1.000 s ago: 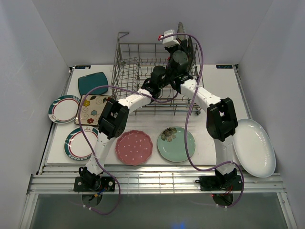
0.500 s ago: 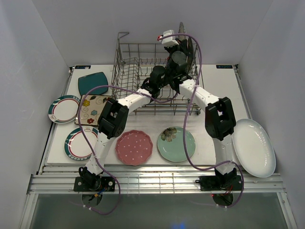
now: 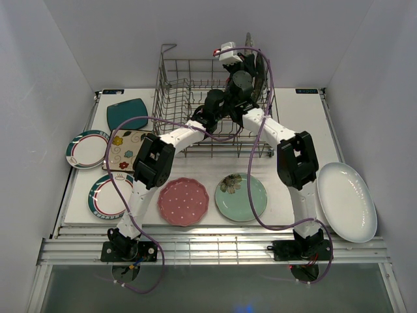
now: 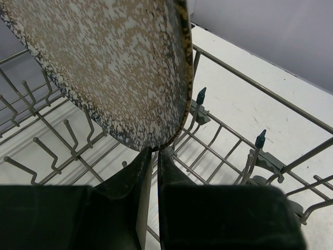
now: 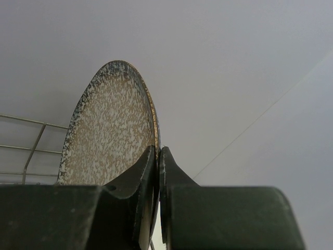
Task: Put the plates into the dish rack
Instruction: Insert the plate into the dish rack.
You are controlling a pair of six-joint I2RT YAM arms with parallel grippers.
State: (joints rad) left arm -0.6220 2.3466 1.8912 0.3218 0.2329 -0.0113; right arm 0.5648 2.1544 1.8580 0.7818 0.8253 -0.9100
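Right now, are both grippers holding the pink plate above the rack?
Not the pink one. The left gripper and right gripper hold the speckled plate above the rack; both wrist views show its rim between their fingers. The pink plate lies flat on the table, as the top view shows.

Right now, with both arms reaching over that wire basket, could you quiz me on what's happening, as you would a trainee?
1. True or false: no gripper touches the speckled tan round plate.
2. Of the left gripper and the right gripper, which pinches that plate's rim? A) left only B) right only C) both
3. Which plate lies between the pink dotted round plate and the big white oval plate?

Key: 1 false; 2 C; 3 the mint green round plate.
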